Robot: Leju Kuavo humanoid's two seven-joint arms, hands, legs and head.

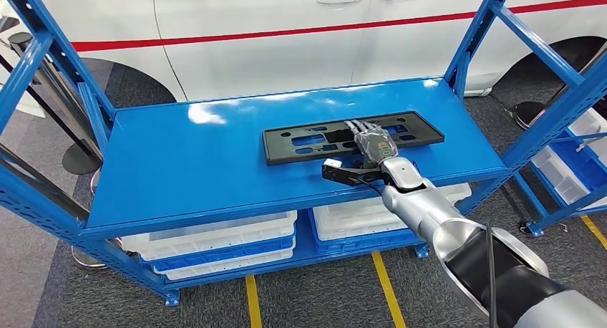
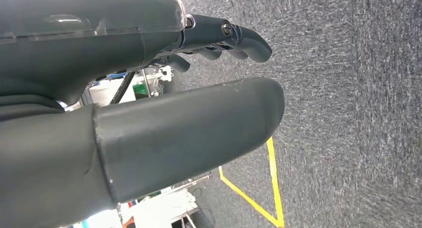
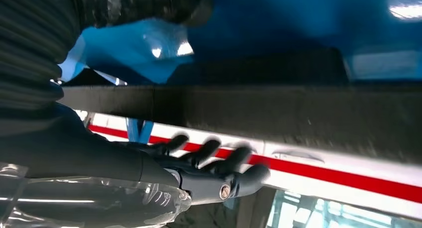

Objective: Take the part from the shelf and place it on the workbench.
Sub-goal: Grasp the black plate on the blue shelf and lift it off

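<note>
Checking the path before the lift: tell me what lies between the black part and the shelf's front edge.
In the head view, bare blue shelf on the left; on the right, the right hand and wrist reach in over the front edge onto the part.

Blue shelving beside a white car.
Grey carpet floor [image 1: 343, 292] with yellow lines [image 1: 386, 285]; white bins [image 1: 215, 242] sit on the lower shelf.

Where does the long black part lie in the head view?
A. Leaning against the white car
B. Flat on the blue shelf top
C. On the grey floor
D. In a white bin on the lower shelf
B: the black part lies flat on the blue shelf, with the right hand over it.
</note>
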